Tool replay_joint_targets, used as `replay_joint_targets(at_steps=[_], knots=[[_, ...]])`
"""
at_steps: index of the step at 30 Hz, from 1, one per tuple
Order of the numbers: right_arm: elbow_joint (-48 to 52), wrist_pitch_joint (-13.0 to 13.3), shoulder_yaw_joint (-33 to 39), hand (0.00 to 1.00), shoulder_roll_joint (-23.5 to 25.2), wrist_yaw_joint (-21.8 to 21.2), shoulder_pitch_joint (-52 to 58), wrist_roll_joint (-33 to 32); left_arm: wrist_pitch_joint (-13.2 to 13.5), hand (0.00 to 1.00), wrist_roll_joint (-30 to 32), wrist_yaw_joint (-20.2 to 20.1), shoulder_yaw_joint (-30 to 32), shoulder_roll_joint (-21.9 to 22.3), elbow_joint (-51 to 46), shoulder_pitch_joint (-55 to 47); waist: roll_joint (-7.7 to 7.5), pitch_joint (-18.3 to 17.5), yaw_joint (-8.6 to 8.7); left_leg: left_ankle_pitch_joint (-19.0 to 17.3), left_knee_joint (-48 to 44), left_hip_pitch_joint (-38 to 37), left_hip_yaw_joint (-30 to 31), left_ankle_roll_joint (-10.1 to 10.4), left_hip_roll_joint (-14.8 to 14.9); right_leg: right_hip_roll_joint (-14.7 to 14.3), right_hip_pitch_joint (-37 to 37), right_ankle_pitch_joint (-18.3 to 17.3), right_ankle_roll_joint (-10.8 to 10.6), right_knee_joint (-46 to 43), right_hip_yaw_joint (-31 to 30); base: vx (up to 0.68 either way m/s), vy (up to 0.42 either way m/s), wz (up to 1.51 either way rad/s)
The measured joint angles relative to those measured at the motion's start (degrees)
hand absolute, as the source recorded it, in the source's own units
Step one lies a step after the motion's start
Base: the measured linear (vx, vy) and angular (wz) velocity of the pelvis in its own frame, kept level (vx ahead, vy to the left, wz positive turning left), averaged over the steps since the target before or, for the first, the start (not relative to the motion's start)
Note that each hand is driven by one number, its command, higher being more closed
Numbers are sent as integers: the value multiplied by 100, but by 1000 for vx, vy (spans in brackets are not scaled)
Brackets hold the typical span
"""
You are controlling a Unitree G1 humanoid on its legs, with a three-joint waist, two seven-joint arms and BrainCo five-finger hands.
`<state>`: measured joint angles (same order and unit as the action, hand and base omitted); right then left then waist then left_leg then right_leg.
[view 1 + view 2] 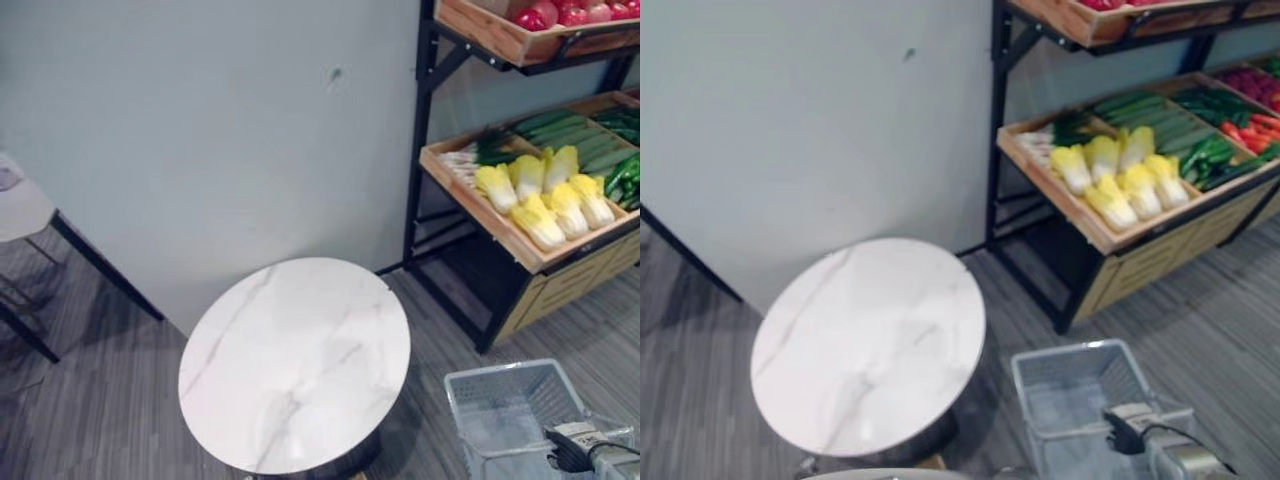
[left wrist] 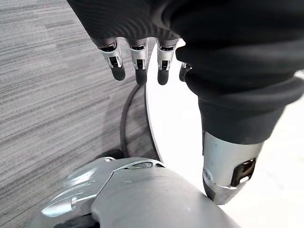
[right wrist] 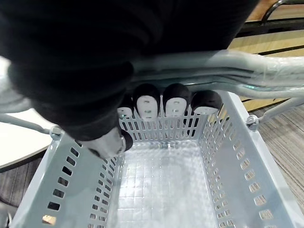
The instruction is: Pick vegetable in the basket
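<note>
Clasping one basket point(image 3: 228, 156), right hand point(image 3: 147, 100).

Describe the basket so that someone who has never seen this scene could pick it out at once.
Right of the round marble table, before the black-framed produce rack, a grey basket hangs low from the right hand, whose fingers curl round its handle. Unlike the wooden crates full of vegetables, it is slotted plastic and empty.
</note>
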<state>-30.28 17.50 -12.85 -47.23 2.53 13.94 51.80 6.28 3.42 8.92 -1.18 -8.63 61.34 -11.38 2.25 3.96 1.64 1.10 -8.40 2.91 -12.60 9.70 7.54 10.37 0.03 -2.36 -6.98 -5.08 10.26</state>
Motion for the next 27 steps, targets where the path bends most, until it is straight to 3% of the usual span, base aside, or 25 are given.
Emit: replay_joint_targets(at_steps=[1,2,3,4,7,8,9,10,13,15,16,17,18,19,20,21,24,26,27], knots=[[-50,-31,2,100,-1,27,-128,-7,16,0,-34,10,25,37,-56,13,-42,35,-36,-153,-249,43,173,-54,-89,117,-121,2,4,-41,-108,-41,18,-33],[-229,-93,-2,100,94,41,-311,-6,61,0,-90,21,189,107,-99,-10,-39,49,-34,-679,-1308,198,253,-185,-102,143,-181,4,4,-105,-194,-48,47,-49],[-320,-135,-14,100,177,76,-401,-6,72,0,-103,34,231,158,-99,-109,-8,66,-50,-1018,-1791,128,258,-177,-101,82,-182,12,-9,-96,-347,-42,63,-48],[-356,-166,-24,100,225,99,-422,-5,73,0,-104,44,245,181,-98,-128,13,79,-51,-1115,-1728,35,257,-180,-100,23,-189,18,-18,-77,-435,-42,58,-40],[-383,-256,-29,100,320,118,-449,-2,64,0,-105,71,328,224,-87,-155,8,123,-32,-1359,-722,-350,553,-282,-236,-143,-259,208,-60,281,-771,-31,85,-45],[-404,-299,-8,100,393,118,-518,-3,57,0,-103,60,340,204,-76,-110,-62,202,-14,-1386,-358,-437,523,-532,-323,-83,-364,401,-76,306,-853,-22,99,-40],[-386,-311,6,100,427,120,-516,-3,58,0,-105,64,358,171,-90,-88,-29,230,-3,-1362,-320,-427,517,-558,-377,-51,-390,434,-42,306,-891,-55,116,-15],[-378,-308,51,100,461,120,-471,-2,58,0,-103,63,362,147,-89,-52,-185,371,121,-1321,-247,-422,542,-622,-489,48,-421,482,-9,280,-905,-66,128,9],[-317,-373,426,100,639,121,-297,-3,59,0,-86,0,346,124,-84,-4,-191,402,253,-1229,-96,-425,497,-734,-686,181,-616,566,38,182,-987,10,104,-4],[-318,-454,516,100,821,122,-388,10,58,0,-78,-18,339,122,-79,-35,-196,407,261,-1239,-131,-423,199,-739,-656,100,-791,718,62,176,-1200,37,58,-72],[-320,-492,450,100,825,122,-560,12,57,0,-74,-16,384,123,-73,-30,-188,417,236,-1286,-159,-432,-139,-725,-561,-48,-999,1010,164,130,-1110,-10,15,-153],[-307,-511,335,100,788,163,-798,9,56,0,-42,-16,396,103,-35,5,-158,513,198,-1291,-173,-472,-540,-733,-383,-247,-1192,1419,541,95,-626,-29,5,-172],[-292,-516,313,100,787,192,-946,9,57,0,-22,-17,395,84,-27,69,-100,615,124,-1283,-137,-550,-770,-749,-267,-341,-1185,1605,710,130,-319,-111,-64,-182],[-174,-563,308,100,790,213,-1072,7,74,0,19,-21,392,83,-33,169,-143,878,59,-1314,-59,-780,-1155,-823,-115,-281,-1259,1140,1027,-431,469,-153,-107,-143],[-127,-582,341,100,773,214,-1054,8,54,0,21,-25,384,65,-14,219,-164,969,107,-1317,-66,-890,-1400,-816,-59,-67,-1437,429,1167,-1507,1134,-123,-131,-131],[-117,-617,376,100,757,214,-1004,8,42,0,23,-38,391,66,13,222,-135,995,165,-1319,-80,-984,-1544,-807,48,73,-1500,70,1158,-2343,1299,-28,-86,-77],[-80,-625,516,100,711,205,-877,13,-15,0,21,-48,460,121,18,182,-171,985,252,-1346,-110,-1240,-1911,-617,132,409,-1365,-251,1007,-2898,1275,79,-85,-83],[15,-644,458,100,632,200,-995,12,-50,0,23,-61,573,182,29,202,-156,1002,209,-1420,-159,-1308,-2143,-494,175,-2,-1251,-284,987,-2330,1341,5,-89,-147],[87,-647,327,100,632,204,-1173,10,-56,0,23,-79,568,173,22,225,-121,978,143,-1420,-76,-1336,-2313,-497,201,-337,-1074,-310,956,-1619,1247,-32,-179,-181]])
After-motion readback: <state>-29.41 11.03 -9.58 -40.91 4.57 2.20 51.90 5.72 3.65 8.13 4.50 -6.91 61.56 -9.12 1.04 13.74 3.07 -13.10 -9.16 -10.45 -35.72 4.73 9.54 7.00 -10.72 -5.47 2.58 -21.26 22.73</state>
